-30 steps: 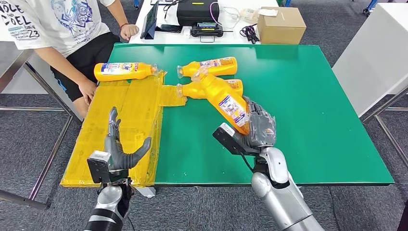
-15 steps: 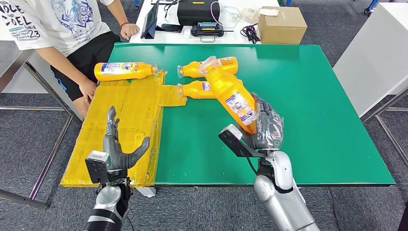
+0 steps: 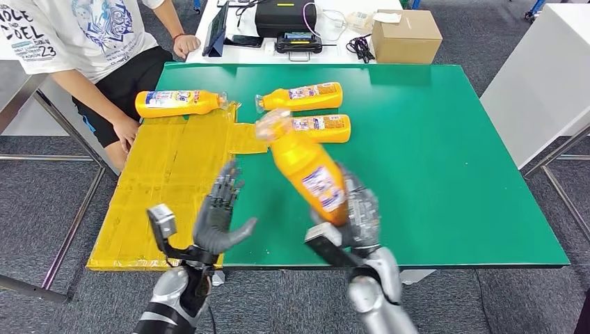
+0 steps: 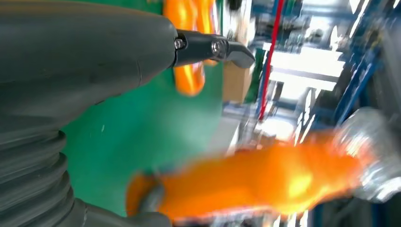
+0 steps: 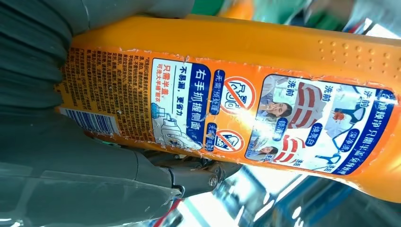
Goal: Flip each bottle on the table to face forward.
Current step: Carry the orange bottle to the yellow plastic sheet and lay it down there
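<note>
My right hand (image 3: 358, 212) grips an orange bottle (image 3: 303, 163) by its base and holds it tilted above the green table (image 3: 431, 153), its clear cap toward the far left. The label with printed instructions (image 5: 208, 109) faces the right wrist camera. My left hand (image 3: 219, 216) is raised with fingers spread, just left of the held bottle, empty. In the left wrist view the held bottle (image 4: 265, 179) is a blur beside the thumb (image 4: 208, 47). Two more orange bottles (image 3: 300, 96) (image 3: 316, 127) lie on the green table. A third one (image 3: 179, 102) lies on the yellow mat (image 3: 174, 181).
A person (image 3: 90, 42) stands at the far left corner, one hand (image 3: 127, 130) at the mat's edge. Behind the table are a cardboard box (image 3: 406, 35), a black case (image 3: 285, 17) and cables. A white table (image 3: 549, 76) stands to the right.
My right hand has carried the bottle nearer and to the left, off the lying bottles. My left hand has moved right toward it.
</note>
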Tool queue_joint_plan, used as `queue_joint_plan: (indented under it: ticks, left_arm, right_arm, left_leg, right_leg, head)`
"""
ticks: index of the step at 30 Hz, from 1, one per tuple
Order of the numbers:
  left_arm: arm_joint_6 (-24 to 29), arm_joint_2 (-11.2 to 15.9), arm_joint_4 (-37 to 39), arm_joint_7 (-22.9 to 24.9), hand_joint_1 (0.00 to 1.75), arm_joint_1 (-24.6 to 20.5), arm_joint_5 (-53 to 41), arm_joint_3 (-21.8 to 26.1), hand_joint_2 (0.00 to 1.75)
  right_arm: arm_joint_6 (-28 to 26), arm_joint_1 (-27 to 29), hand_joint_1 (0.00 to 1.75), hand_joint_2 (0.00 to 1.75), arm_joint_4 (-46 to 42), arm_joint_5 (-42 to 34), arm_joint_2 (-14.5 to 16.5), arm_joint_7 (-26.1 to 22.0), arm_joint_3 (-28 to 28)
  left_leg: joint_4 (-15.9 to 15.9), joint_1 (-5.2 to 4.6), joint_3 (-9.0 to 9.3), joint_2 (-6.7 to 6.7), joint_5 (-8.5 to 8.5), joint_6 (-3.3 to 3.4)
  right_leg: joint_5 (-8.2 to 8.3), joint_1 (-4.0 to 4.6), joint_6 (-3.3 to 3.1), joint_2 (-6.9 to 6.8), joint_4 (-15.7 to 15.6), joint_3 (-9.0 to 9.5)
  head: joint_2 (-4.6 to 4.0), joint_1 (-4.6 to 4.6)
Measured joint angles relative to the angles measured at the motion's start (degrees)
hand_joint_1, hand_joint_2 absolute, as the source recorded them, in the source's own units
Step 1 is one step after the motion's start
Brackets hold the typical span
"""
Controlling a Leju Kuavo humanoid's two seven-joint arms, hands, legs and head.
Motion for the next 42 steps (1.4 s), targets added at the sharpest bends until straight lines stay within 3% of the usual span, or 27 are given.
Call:
queue_joint_plan:
  ticks: [4,13,27,38,40,42]
  left_arm:
    - [1.0,0.0,1.0,-0.7,0.0,-0.8,-0.7,-2.3,1.75]
    - [1.0,0.2,1.2,-0.4,0.0,-0.7,0.3,-3.4,1.75]
    - [5.9,0.4,3.1,-1.9,0.0,-1.2,-2.3,-3.0,1.75]
    - [4.9,0.6,6.5,-3.0,0.0,-2.2,-1.4,-1.0,1.75]
    - [4.0,0.6,7.1,-3.1,0.16,-2.3,-0.8,-0.5,1.75]
    - [2.7,0.6,7.6,-3.2,1.01,-2.4,0.0,-0.2,1.75]
  right_arm:
    - [-1.1,-0.5,1.75,1.75,3.4,-1.2,2.4,-0.3,2.8]
    - [0.3,-0.6,1.75,1.75,6.8,-3.5,3.6,-0.4,4.6]
    - [5.9,-1.4,1.75,1.75,12.4,-6.5,6.0,-0.8,9.1]
    - [8.9,-1.9,1.75,1.75,15.9,-8.2,6.2,-1.5,11.2]
    - [9.2,-2.4,1.75,1.75,16.7,-8.3,6.2,-1.7,11.4]
    - [9.3,-2.8,1.75,1.75,17.5,-8.2,6.2,-1.9,11.6]
  left_leg:
    - [0.0,0.04,0.0,-0.05,0.01,-0.01]
    - [0.0,-0.01,-0.04,-0.07,-0.01,0.0]
    - [0.0,0.02,-0.03,-0.06,0.0,-0.01]
    - [0.0,0.01,-0.03,-0.04,0.0,-0.01]
    - [0.0,0.02,-0.03,-0.04,0.0,-0.01]
    - [0.0,0.02,-0.02,-0.04,0.0,-0.01]
  right_leg:
    - [-0.01,0.03,-0.01,-0.02,0.0,0.0]
    - [-0.02,-0.02,-0.01,-0.01,0.0,-0.01]
    - [-0.02,0.01,-0.02,-0.01,0.0,-0.02]
    - [-0.02,0.0,-0.02,0.0,0.0,-0.03]
    - [-0.02,0.0,-0.02,0.0,0.0,-0.03]
    - [-0.02,0.0,-0.02,0.0,0.0,-0.03]
  head:
    - [0.0,0.01]
    - [0.0,0.01]
    - [0.0,0.01]
    - [0.0,0.02]
    - [0.0,0.01]
    - [0.0,0.01]
